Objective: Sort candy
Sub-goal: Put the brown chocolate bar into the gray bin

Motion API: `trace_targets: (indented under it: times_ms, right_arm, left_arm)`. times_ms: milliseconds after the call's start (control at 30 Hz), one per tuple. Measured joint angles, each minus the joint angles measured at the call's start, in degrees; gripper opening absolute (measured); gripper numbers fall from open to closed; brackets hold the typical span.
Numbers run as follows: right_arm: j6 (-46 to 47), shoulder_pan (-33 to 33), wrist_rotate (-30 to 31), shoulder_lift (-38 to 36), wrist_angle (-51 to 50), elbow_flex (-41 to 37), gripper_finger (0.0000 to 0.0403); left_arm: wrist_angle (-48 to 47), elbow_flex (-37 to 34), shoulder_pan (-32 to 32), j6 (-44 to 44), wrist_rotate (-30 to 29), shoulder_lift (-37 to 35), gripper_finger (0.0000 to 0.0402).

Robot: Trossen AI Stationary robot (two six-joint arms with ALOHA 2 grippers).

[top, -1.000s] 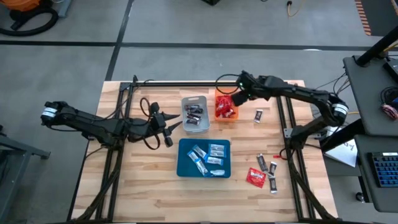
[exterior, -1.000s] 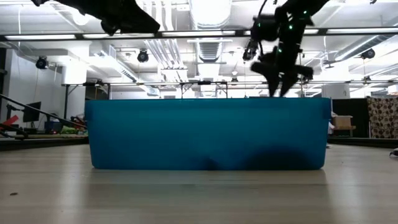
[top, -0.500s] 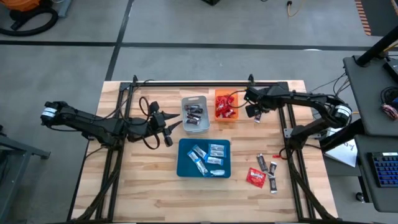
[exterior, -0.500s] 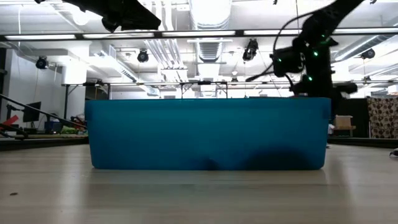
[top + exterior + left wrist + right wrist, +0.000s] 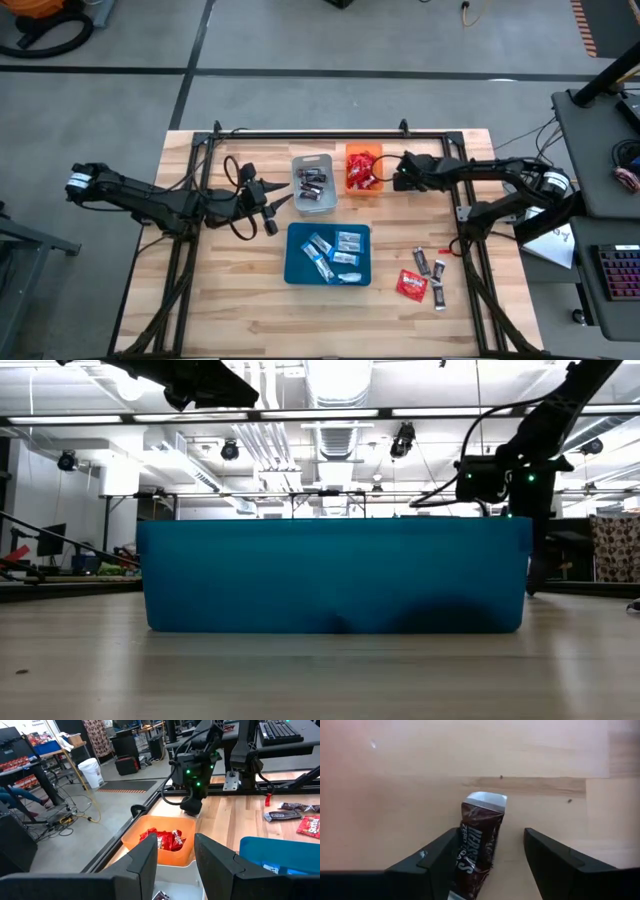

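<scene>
The right pincer (image 5: 490, 865) has dropped from the orange tray (image 5: 364, 188) and widened around a brown Hershey's bar (image 5: 476, 847), ready to grab.

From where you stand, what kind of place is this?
Probably a robotics lab or workshop: a wooden table with mounted robot arms, a computer keyboard on a bench beyond it, and exposed ceiling ducts under strip lights.

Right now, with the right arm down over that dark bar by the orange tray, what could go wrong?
1. The dark bar lies off-centre, against one of the right gripper's open fingers, so closing might push it aside rather than pinch it.
2. The gripper works right beside the orange tray and might nudge it.
3. The grey tray lies past the orange one, so a dropped bar could land among the red packets.
</scene>
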Motion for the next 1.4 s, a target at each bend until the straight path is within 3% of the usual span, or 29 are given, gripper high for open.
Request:
trace_targets:
  times_ms: [167,600,867,1033,1233,1400]
  right_arm:
    - [2.48,0.0,0.26,0.09,2.62,-1.44,0.0184]
    - [1.82,0.0,0.35,0.25,3.63,-3.41,0.0027]
    - [-2.6,0.14,1.67,-3.86,1.03,-1.07,0.0024]
    - [-7.96,0.35,6.69,-8.56,-0.91,4.38,0.0024]
    - [-15.02,1.45,7.43,-11.8,0.86,11.35,0.0024]
    - [-21.77,5.04,0.1,-11.93,9.3,14.43,0.0024]
  left_arm:
    - [0.02,0.07,0.0,0.0,-0.02,0.04,0.0114]
    - [-0.08,0.07,-0.01,-0.43,0.0,0.26,0.0114]
    - [-0.2,0.0,0.0,-1.58,0.02,0.46,0.0114]
    - [-0.26,-0.33,-0.02,-3.01,0.02,0.46,0.0114]
    - [-0.2,-0.46,-0.02,-3.49,0.02,0.46,0.0114]
    - [-0.11,-0.61,-0.01,-3.7,0.01,0.46,0.0114]
